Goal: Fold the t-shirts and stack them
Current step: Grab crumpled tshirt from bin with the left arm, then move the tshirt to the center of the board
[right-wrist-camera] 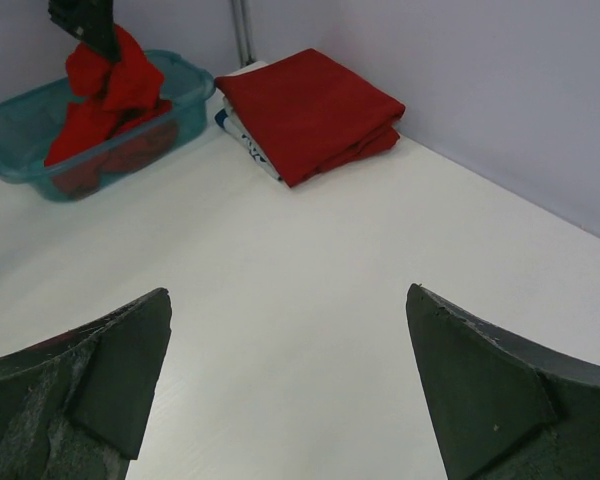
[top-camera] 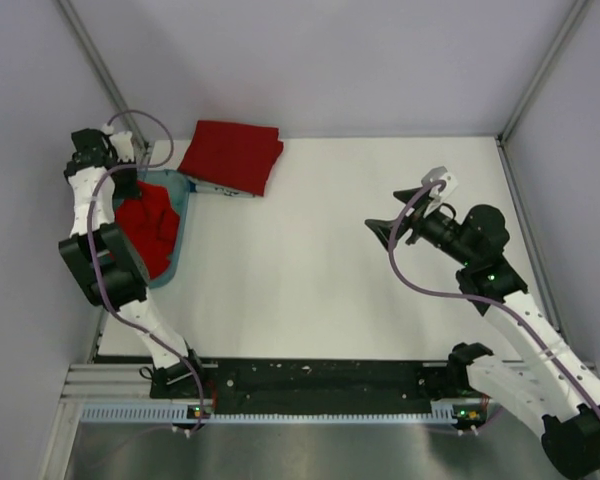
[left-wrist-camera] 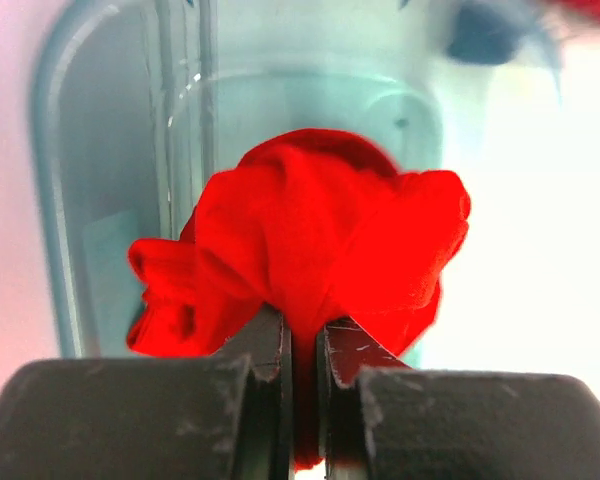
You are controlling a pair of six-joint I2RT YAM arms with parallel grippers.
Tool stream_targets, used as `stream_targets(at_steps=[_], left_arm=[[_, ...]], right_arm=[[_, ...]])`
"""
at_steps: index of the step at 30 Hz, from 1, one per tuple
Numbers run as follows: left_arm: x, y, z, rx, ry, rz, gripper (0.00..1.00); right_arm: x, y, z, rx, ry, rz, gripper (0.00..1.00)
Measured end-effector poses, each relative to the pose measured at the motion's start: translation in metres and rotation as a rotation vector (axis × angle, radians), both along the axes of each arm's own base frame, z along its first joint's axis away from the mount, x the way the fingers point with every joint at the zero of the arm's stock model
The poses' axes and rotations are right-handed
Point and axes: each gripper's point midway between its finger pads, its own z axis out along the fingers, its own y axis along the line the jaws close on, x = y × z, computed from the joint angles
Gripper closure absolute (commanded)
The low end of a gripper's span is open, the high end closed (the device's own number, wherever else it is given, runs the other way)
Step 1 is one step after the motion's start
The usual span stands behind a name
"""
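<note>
Observed from above, top view as the clock face with the arm bases at 6. At about 9 o'clock, on the left edge of the white table, sits a translucent teal tub. The left gripper hangs over it with its jaws drawn narrow, pinching a fold of the crumpled red t-shirt; in the left wrist view the cloth runs down between the two dark fingers and bunches out beyond them. In the right wrist view the pinched cloth stands above the tub rim, with the lower part trailing down inside the tub among more red fabric. I cannot tell whether the tub holds one garment or several. At about 11 o'clock, just beside the tub's far end and near the back wall, lies the folded stack of red t-shirts, flat on the table, edges roughly squared, turned a little askew. A strip of white and blue shows beneath its near edge; what that is I cannot tell. The middle of the table lies between the two arms. At about 3 o'clock the right gripper hovers above the surface, jaws spread wide, nothing between them, pointing toward 10 o'clock and well apart from both tub and stack.
</note>
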Motion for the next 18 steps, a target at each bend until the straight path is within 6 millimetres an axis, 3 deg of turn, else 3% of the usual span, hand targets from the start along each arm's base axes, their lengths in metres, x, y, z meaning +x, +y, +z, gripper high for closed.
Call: stream_targets(at_steps=[3,6,9,11,13,15,16,18], left_arm=[[-0.008,-0.017,0.06,0.003,-0.127,-0.014,1.0],[-0.027,-0.057,0.157,0.042,-0.357,-0.086,1.0],[-0.056,-0.124,0.251,0.086,-0.608,-0.248,1.0],[-0.088,-0.185,0.304,0.09,-0.772,-0.415,1.0],[-0.126,-0.252,0.335,0.017,-0.878,-0.633,1.0],[-0.153,-0.293,0.349,-0.062,-0.924,-0.783,1.0],[-0.161,-0.311,0.351,-0.099,-0.932,-0.843,1.0],[-0.161,-0.34,0.331,-0.159,-0.876,-0.926,1.0]], right_arm=[[0.0,0.0,0.0,0.001,0.004,0.0,0.01],[-0.001,0.001,0.0,0.013,0.02,0.005,0.01],[-0.003,0.003,0.004,0.04,0.031,0.014,0.01],[-0.004,0.004,0.006,0.059,0.047,0.015,0.01],[-0.002,0.003,0.008,0.076,0.065,-0.002,0.01],[0.003,-0.003,0.01,0.092,0.094,-0.052,0.01],[0.006,-0.005,0.01,0.093,0.106,-0.076,0.01],[0.011,-0.013,0.009,0.098,0.136,-0.132,0.01]])
